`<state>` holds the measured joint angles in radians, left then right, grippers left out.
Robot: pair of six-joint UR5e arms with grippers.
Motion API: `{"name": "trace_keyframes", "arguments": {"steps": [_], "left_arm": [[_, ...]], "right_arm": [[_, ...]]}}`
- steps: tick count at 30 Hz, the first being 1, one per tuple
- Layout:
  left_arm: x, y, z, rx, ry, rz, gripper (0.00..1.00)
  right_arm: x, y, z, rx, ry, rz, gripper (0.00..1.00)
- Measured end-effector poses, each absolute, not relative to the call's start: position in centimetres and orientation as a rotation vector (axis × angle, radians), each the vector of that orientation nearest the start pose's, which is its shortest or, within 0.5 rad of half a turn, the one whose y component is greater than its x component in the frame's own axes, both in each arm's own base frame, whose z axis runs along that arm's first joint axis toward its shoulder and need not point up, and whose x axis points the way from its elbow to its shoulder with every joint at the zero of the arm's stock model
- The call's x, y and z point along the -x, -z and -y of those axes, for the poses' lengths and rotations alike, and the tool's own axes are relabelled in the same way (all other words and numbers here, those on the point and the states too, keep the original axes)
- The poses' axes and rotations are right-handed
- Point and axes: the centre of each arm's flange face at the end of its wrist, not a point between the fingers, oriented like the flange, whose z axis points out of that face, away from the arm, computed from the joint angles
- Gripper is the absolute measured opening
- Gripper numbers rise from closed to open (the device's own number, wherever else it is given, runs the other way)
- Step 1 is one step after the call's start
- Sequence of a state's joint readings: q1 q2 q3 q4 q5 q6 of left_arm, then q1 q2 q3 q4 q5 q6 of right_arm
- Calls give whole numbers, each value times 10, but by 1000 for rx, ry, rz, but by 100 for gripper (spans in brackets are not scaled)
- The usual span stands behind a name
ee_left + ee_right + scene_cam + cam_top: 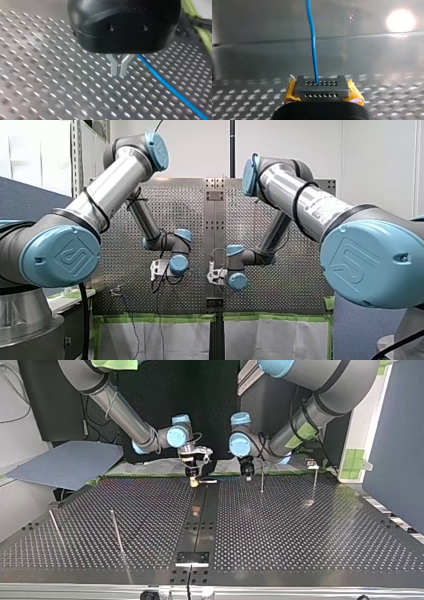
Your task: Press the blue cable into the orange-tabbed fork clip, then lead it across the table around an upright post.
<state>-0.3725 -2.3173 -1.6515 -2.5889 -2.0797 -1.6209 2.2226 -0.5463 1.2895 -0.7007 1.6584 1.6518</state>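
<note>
— Found the blue cable (313, 50) where?
— Spotted it in the right wrist view, leading straight ahead from the grey holed block (333, 90) between the yellow pads (290, 93) of my right claw (322, 87). Looked clamped shut on it.
— And near my left claw (119, 68)?
— Saw the same cable slanting away over the perforated tabletop (37, 75), just beside the metal fingers (114, 66). Found those closed together, with the cable outside them.
— Noticed any upright posts (262, 477)?
— Picked out four thin ones in the top view: two at its right, close to my left claw, and two at its left, well apart from both claws.
</note>
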Motion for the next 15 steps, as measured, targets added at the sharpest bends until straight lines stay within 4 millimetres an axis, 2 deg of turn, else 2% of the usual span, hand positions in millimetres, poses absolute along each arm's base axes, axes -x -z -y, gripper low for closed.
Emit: {"name": "trace_keyframes", "arguments": {"steps": [9, 15], "left_arm": [[-519, -114, 335, 65, -88, -1766, 0], [-510, -148, 344, 95, -38, -1740, 0]], "right_arm": [[-558, -67, 515, -1627, -1649, 971, 0], [-563, -104, 511, -1612, -1670, 957, 0]]}}
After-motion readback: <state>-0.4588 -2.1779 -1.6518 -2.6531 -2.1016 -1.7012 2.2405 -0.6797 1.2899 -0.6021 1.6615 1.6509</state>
